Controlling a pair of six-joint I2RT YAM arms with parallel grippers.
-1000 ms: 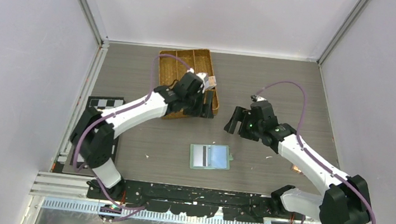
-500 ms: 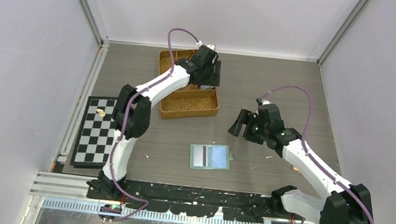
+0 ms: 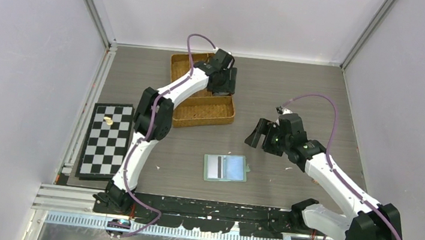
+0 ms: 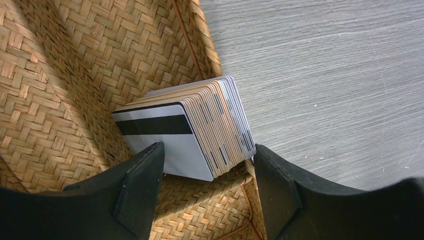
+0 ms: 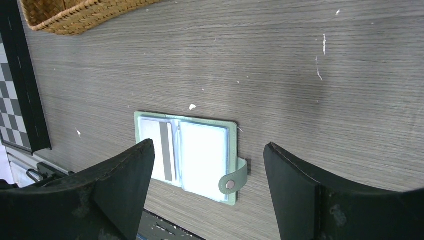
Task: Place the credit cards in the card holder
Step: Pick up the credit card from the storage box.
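Left wrist: left gripper (image 4: 205, 162) spread wide, nothing grasped, straddling stack of thin pale rectangular credit cards (image 4: 185, 135) standing on edge in corner compartment of woven brown tray (image 4: 65, 90) | Right wrist: right gripper (image 5: 207, 150) released, above open sage-green folding card holder (image 5: 197, 152) flat on grey wood table (image 5: 300, 65), striped card in one pocket.

Left arm (image 3: 174, 91), stretched far forward and inward, elbow raised, with left claw (image 4: 206, 157) pointed steeply down, jaws spread apart; right arm (image 3: 336, 179), reaching forward and inward at a lower slant, with right claw (image 5: 207, 150) tilted down, jaws spread wide.
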